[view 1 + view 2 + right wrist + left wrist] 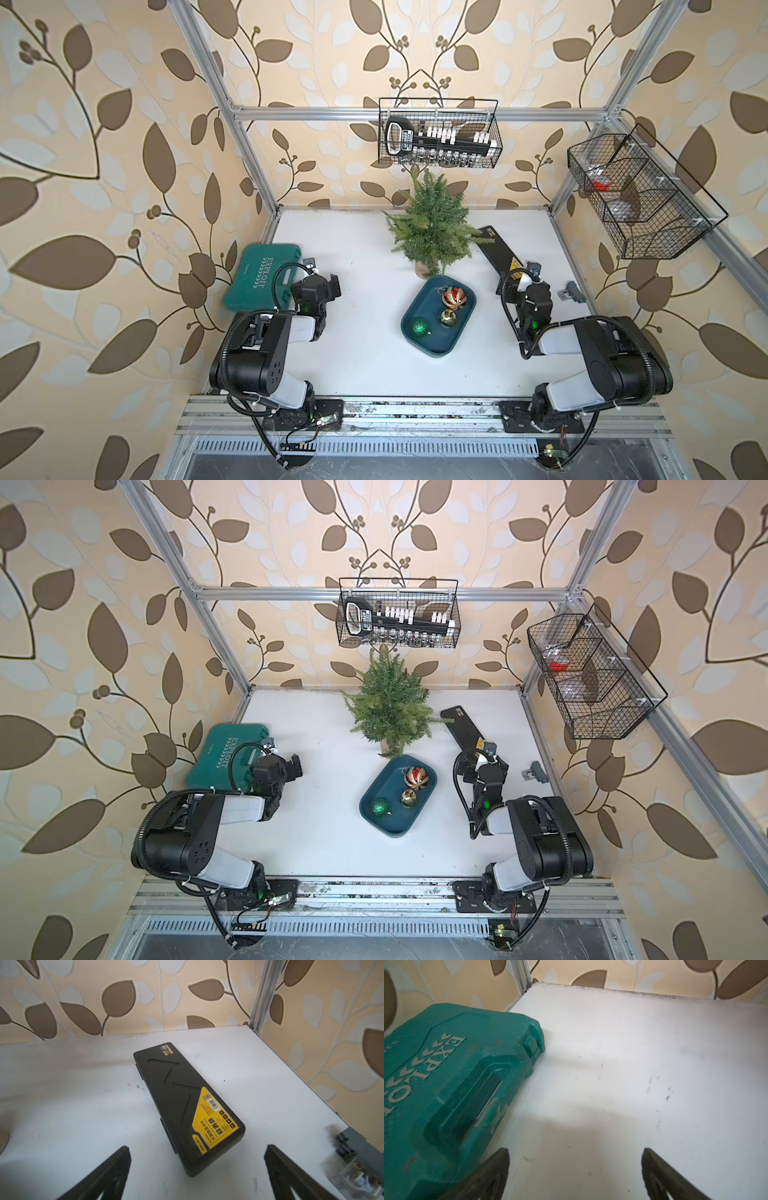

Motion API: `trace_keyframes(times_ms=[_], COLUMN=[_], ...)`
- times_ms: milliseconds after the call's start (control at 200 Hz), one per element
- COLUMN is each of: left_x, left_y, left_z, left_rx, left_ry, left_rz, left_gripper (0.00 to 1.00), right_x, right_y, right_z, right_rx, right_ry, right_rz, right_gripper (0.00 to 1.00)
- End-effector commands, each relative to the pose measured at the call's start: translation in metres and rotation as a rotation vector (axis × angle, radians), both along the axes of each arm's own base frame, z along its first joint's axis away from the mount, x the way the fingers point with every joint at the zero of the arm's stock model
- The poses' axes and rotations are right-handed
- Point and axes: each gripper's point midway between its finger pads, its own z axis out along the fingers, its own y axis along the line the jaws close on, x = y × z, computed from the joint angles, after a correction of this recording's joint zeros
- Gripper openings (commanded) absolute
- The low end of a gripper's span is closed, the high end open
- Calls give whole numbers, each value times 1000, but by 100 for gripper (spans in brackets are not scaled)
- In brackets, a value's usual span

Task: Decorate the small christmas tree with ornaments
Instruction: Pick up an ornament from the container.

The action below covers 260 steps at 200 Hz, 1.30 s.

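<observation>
Small christmas tree (432, 226) beyond two arms (257, 345) elbow-folded, left gripper (575, 1150) and right gripper (197, 1147) jaws wide, empty.

The left arm (266, 345) and right arm (602, 345) are folded back, elbows raised, forearms reaching forward. The left gripper (575, 1151) and right gripper (197, 1147) tilt downward, jaws wide apart (each wrist view shows two dark fingers spread).

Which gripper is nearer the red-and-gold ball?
Right. The right gripper sits just past the tray edge nearest the red-and-gold ball; the left gripper is farther off, by the green case.
</observation>
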Motion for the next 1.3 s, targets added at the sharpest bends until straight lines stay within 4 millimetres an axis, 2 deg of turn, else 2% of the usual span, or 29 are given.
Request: trace_keyframes(times_ms=[0,1005,1105,1125,1225,1295], left_x=[1,1,4,4,8,9], left_y=[2,2,-4,-3,8,9], left_z=[11,13,20,33,63,82], left_rx=[22,20,35,47,71,39], left_ry=[-44,-48,-35,-42,5,6], left_rz=[14,17,-17,5,105,131], left_gripper=[99,99,99,99,99,99], right_x=[3,1,5,5,7,7], right_y=[2,2,11,12,15,30], right_z=[10,11,31,35,74,93], right_rx=[-4,-1,-33,-40,13,48], right_ry=[-31,-39,-38,-19,-48,-54], right_rz=[7,10,35,31,38,120], right_gripper=[100,100,100,100,100,100])
